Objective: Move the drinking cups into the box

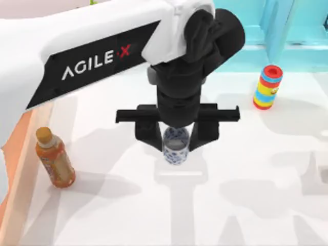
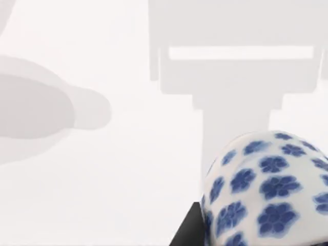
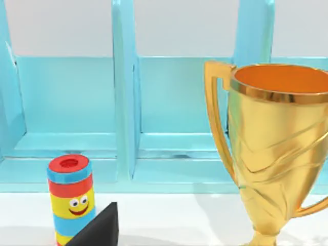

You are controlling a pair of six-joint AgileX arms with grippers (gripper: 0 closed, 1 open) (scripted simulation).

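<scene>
A narrow white drinking cup with blue flowers (image 1: 176, 146) stands upright at the middle of the table, seen close up in the left wrist view (image 2: 266, 189). My left gripper (image 1: 177, 139) reaches down from above, its black fingers (image 1: 148, 134) pressed against the cup's two sides, shut on it. One dark fingertip (image 2: 185, 231) shows beside the cup. The cup's base is near the table; I cannot tell whether it touches. The box shows as an orange-brown wall (image 1: 18, 164) at the table's left edge. A dark tip of my right gripper (image 3: 97, 228) points at the shelf.
An orange bottle with a tan cap (image 1: 54, 159) stands at the left, near the box wall. A red-yellow-blue striped cylinder (image 1: 267, 87) (image 3: 70, 197) stands at the back right before a turquoise shelf (image 1: 287, 31) (image 3: 123, 102). A gold trophy (image 3: 277, 148) stands close to the right wrist camera.
</scene>
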